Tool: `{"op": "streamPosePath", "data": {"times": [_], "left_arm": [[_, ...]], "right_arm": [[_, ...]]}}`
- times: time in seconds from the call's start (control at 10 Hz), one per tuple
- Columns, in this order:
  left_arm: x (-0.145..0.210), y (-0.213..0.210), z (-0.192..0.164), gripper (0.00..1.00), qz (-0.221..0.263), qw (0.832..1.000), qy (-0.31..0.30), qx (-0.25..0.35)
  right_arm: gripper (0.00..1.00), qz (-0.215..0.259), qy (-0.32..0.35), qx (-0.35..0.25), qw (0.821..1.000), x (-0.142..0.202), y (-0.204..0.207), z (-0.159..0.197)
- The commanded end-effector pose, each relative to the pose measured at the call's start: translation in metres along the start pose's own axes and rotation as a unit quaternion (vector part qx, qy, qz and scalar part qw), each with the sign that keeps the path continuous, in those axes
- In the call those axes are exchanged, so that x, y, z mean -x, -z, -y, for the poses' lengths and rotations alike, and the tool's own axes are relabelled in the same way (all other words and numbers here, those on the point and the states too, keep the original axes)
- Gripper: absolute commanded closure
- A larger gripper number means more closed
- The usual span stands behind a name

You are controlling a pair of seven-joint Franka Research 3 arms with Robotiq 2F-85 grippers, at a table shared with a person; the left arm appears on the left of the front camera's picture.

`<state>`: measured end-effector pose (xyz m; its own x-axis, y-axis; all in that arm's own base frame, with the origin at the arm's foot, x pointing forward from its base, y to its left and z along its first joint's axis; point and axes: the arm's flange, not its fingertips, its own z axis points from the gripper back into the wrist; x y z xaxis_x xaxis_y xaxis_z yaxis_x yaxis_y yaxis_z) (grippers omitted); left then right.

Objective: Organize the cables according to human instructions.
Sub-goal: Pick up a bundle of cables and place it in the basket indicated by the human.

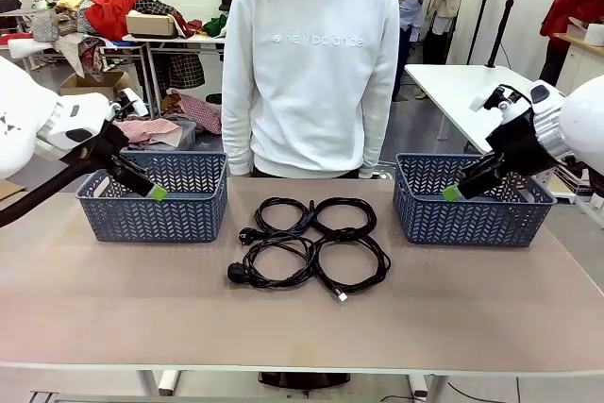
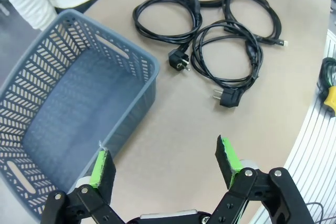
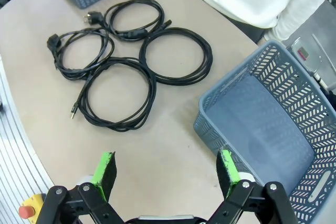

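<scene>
Where the four cables [image 1: 311, 243] lie, coil against coil in two rows of two, is the middle of the table [image 1: 94, 309], nearer its far edge than its near one. Bare tabletop surrounds them: a wide strip runs to the near edge, and a narrower gap on either side separates them from the baskets. Two chunky plugs jut from the cluster toward the table's left side, and a thin connector points toward the near edge.

The left basket [image 1: 156, 197] and right basket [image 1: 472, 203] stand along the far edge, well apart. The person [image 1: 311, 63] stands behind that edge between them.

The left gripper [image 1: 156, 192] hangs at the left basket's near wall with its jaws wide, holding nothing. The right gripper [image 1: 455, 192] hangs at the right basket's near left corner, equally wide and holding nothing.

Each wrist view looks down between green pads [image 2: 102, 166] onto bare tabletop and, off to one side, shows its own basket's bare floor, which the front view hides behind the walls. The right wrist view also shows a yellow box [image 3: 29, 209] with a red button, off the near edge.
</scene>
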<state>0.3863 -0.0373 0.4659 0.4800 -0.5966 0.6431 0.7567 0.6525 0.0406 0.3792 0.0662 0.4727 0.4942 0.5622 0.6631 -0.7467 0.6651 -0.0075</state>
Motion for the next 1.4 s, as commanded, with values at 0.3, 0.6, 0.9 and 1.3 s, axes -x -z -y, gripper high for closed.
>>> {"op": "streamPosePath", "data": {"times": [0.3,0.6,0.9,1.3], "left_arm": [[0.0020,0.0024,-0.0027,0.00,0.003,1.000,0.005,0.004],[0.0020,0.0024,-0.0027,0.00,0.003,1.000,0.005,0.004],[0.0020,0.0024,-0.0027,0.00,0.003,1.000,0.005,0.004],[0.0020,0.0024,-0.0027,0.00,0.003,1.000,0.005,0.004]], "right_arm": [[0.00,0.002,0.001,-0.003,1.000,0.0009,0.0003,0.0014],[0.00,0.002,0.001,-0.003,1.000,0.0009,0.0003,0.0014],[0.00,0.002,0.001,-0.003,1.000,0.0009,0.0003,0.0014],[0.00,0.002,0.001,-0.003,1.000,0.0009,0.0003,0.0014]]}}
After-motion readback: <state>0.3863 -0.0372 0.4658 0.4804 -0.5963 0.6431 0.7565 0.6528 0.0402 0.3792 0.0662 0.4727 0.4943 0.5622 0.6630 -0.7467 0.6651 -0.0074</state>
